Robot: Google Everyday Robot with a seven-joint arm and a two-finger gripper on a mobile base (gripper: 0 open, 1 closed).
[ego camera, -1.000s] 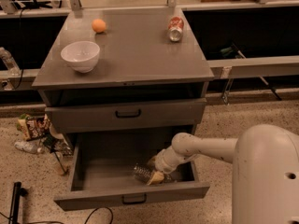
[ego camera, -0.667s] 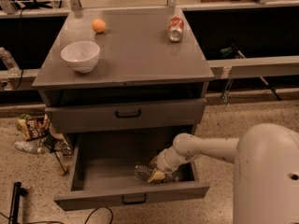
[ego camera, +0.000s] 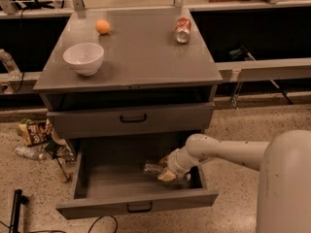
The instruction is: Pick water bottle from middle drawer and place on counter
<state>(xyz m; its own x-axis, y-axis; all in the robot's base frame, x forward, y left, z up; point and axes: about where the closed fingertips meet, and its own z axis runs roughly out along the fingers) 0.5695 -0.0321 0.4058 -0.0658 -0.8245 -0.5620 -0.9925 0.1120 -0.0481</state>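
Note:
The middle drawer (ego camera: pixel 97 178) is pulled out at the bottom of the grey cabinet. The water bottle (ego camera: pixel 153 169), clear and ribbed, lies on its side in the drawer's right half. My gripper (ego camera: pixel 166 173) reaches down into the drawer from the right and is shut on the bottle's right end, holding it just above the drawer floor. The arm covers that end of the bottle. The counter (ego camera: pixel 141 52) is the cabinet's flat grey top.
On the counter stand a white bowl (ego camera: pixel 83 58) at the left, an orange (ego camera: pixel 102 26) at the back and a red-and-white soda can (ego camera: pixel 182 29) lying at the back right. A closed drawer (ego camera: pixel 131 118) sits above the open one. Litter lies on the floor (ego camera: pixel 34 132) at the left.
My gripper and the water bottle have moved together a little up and to the right inside the drawer. Nothing on the counter has moved.

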